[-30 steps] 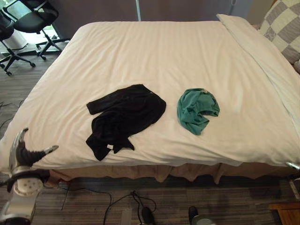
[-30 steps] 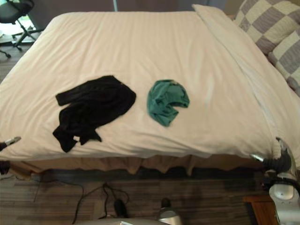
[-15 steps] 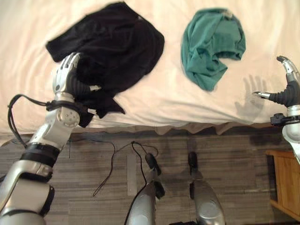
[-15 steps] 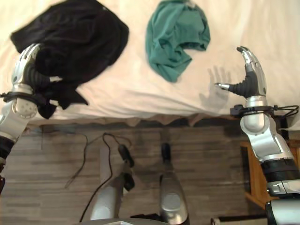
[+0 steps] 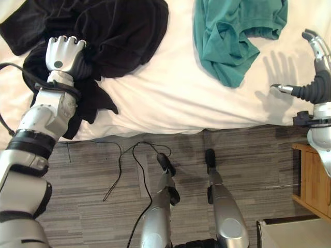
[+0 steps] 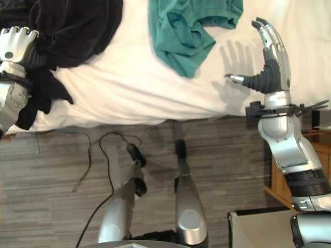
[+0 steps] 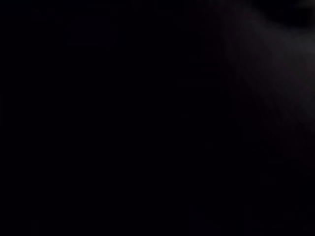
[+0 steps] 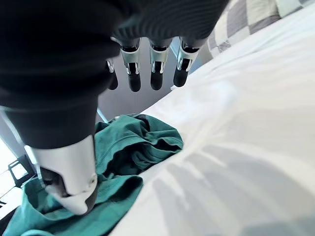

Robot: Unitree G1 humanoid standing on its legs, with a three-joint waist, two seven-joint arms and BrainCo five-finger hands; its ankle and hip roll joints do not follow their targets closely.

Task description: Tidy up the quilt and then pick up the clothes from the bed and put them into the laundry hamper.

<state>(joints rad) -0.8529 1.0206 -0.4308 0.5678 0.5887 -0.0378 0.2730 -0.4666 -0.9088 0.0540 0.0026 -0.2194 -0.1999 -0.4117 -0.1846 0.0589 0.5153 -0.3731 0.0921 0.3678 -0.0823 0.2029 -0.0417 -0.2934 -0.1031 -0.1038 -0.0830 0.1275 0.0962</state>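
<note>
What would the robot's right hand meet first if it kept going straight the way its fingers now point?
Probably only the white quilt. The right hand is open above it, fingers pointing up the bed. The green garment lies off to the thumb's side, apart from that line. Height above the quilt is unclear.

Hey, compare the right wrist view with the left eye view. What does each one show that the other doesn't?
Right wrist view, not the left eye view: a checked pillow past the white quilt. Left eye view, not the wrist view: the black garment with the left robot hand on it, the floor, and a wooden piece of furniture. Both: the green garment lying on the white quilt, and the right robot hand, open beside the green garment.
</note>
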